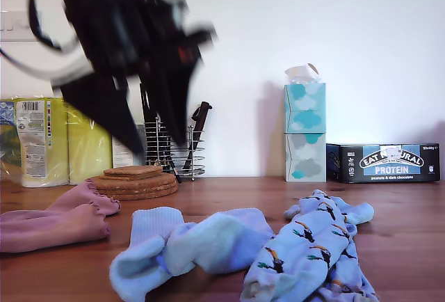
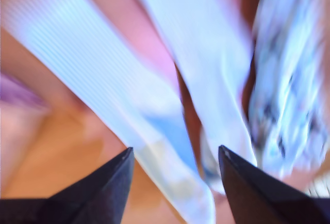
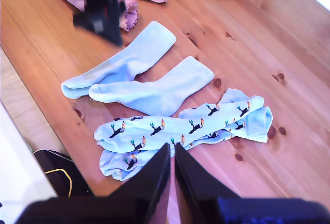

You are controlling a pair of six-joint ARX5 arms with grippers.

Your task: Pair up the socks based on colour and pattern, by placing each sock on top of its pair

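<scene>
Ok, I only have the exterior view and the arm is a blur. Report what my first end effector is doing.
Observer: My first end effector is open and empty, above the plain blue socks.
Operator: Now the second one.
Observer: My second end effector is shut on nothing, above the toucan socks.
Operator: Say whether the plain blue pair is stacked.
Observer: No, they lie side by side, overlapping only near the toes.

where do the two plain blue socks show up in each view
Exterior view: plain blue socks, low centre foreground, between the pink socks and the toucan socks.
First wrist view: blurred pale blue bands below my open first gripper.
Second wrist view: centre.
Shared landmark: the toucan socks beside them.
</scene>
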